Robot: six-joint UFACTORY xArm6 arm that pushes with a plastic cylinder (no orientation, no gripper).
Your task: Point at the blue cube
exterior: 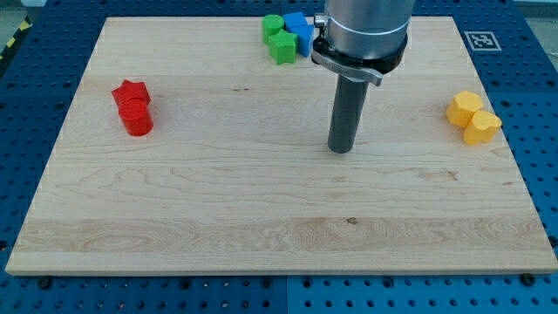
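Observation:
The blue cube (296, 21) sits at the view's top centre of the wooden board (218, 201), beside a second blue block (304, 39) just below it. Both touch the green blocks on their left. My tip (341, 150) rests on the board well below and a little right of the blue cube, apart from every block. The arm's grey body hides the area right of the blue blocks.
A green cylinder (274, 24) and a green star-like block (282, 47) stand at the top centre. A red star block (131, 92) and red cylinder (137, 119) are at the left. Two yellow blocks (472, 117) are at the right.

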